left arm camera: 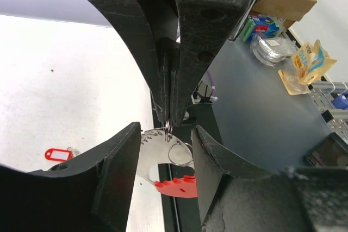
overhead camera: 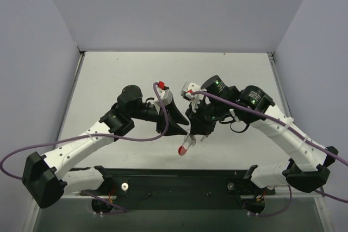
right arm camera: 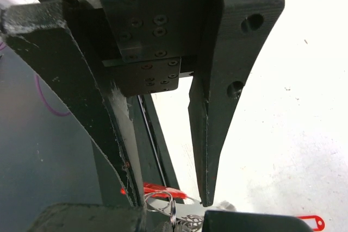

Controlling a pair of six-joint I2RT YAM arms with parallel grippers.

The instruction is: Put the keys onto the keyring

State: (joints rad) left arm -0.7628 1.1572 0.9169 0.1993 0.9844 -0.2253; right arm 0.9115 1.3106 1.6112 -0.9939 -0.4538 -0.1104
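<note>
The right hand [left arm camera: 167,123] is clenching the keyring [left arm camera: 175,184] by the table's [overhead camera: 109,74] near edge, the open left hand straddling it. The red-tagged key [left arm camera: 57,154] is lying apart.

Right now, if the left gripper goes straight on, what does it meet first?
Probably the keyring, hanging from the shut right gripper just at the left gripper's open fingertips; depth is unclear.
</note>
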